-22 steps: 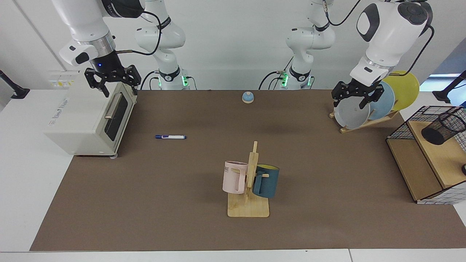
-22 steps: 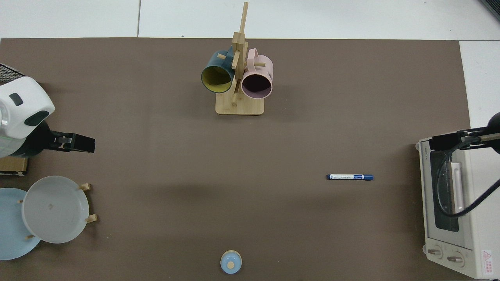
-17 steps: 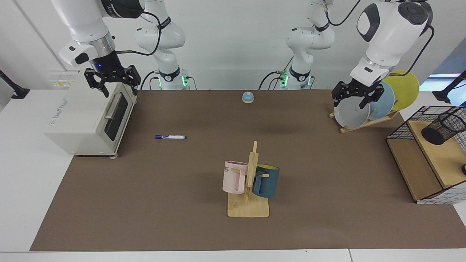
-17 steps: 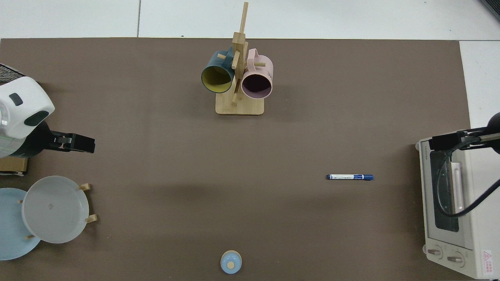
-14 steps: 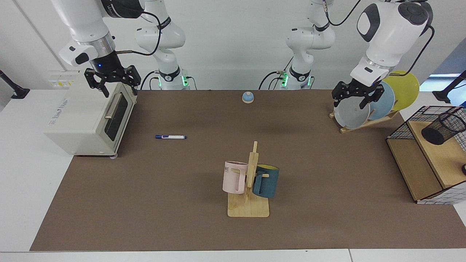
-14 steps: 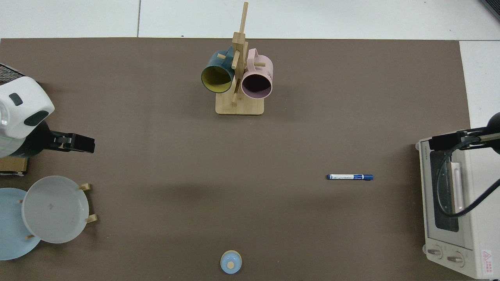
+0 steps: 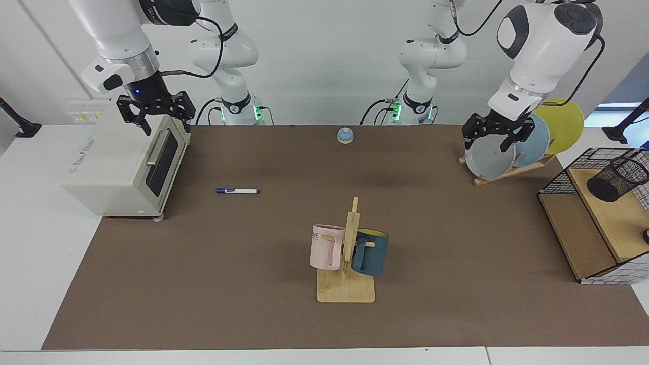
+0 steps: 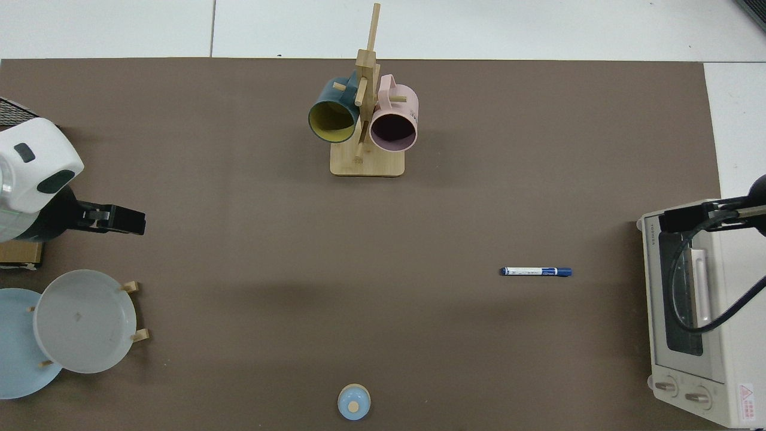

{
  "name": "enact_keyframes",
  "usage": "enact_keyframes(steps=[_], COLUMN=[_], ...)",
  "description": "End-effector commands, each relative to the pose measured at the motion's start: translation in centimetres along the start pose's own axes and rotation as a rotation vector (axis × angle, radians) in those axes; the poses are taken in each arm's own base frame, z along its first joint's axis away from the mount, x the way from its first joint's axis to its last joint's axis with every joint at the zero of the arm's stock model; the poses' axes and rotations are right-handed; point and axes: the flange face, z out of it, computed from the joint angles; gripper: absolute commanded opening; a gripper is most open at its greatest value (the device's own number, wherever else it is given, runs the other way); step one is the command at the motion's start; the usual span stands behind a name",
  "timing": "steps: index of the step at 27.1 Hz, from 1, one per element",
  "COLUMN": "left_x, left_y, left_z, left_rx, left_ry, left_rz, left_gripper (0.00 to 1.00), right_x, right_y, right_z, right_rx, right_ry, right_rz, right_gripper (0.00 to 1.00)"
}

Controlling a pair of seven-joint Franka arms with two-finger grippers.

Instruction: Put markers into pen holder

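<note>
Count on the desk (image 7: 456, 228): one marker (image 7: 238, 190), one pen holder (image 7: 617, 178), two mugs (image 7: 327, 247), three plates (image 7: 490, 156), one toaster oven (image 7: 124, 163), one mug rack (image 7: 349, 268), one wire basket (image 7: 598, 213), one small blue bell (image 7: 345, 135).

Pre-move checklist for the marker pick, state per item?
1. Marker lies flat on the mat, nothing touching it: ok.
2. Right gripper open, empty, above the toaster oven, on the marker's side: ok.
3. Left gripper open, empty, waiting by the plate rack: ok.
4. Pen holder upright with mouth up: ok, it stands on the wire basket's wooden shelf.
5. Path from marker to holder: mug rack stands near the front; likely avoidable, ok.
6. Pen holder empty: cannot tell.
</note>
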Motion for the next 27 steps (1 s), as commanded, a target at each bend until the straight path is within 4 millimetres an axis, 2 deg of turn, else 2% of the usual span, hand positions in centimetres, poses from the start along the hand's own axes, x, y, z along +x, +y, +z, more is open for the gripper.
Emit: enact_keyframes(steps=[1, 8, 13, 22, 27], left_x=[-0.5, -0.6, -0.6, -0.6, -0.5], left_y=[-0.3, -0.4, -0.4, -0.5, -0.3], left_z=[0.2, 0.2, 0.2, 0.2, 0.5], left_rx=[-0.003, -0.003, -0.003, -0.003, -0.003], left_ry=[0.0, 0.0, 0.0, -0.002, -0.005], left_rz=[-0.005, -0.006, -0.005, -0.008, -0.005], left_gripper=[1.0, 1.0, 1.0, 1.0, 1.0], right_x=[-0.6, -0.8, -0.6, -0.4, 1.1], right_y=[0.0, 0.1, 0.5, 1.0, -1.5], right_z=[0.0, -0.2, 0.5, 5.7, 10.2], right_rx=[0.002, 0.004, 0.004, 0.006, 0.089], right_ry=[-0.008, -0.011, -0.017, -0.027, -0.017], right_rz=[-0.019, -0.014, 0.006, 0.193, 0.349], right_gripper=[1.0, 1.0, 1.0, 1.0, 1.0])
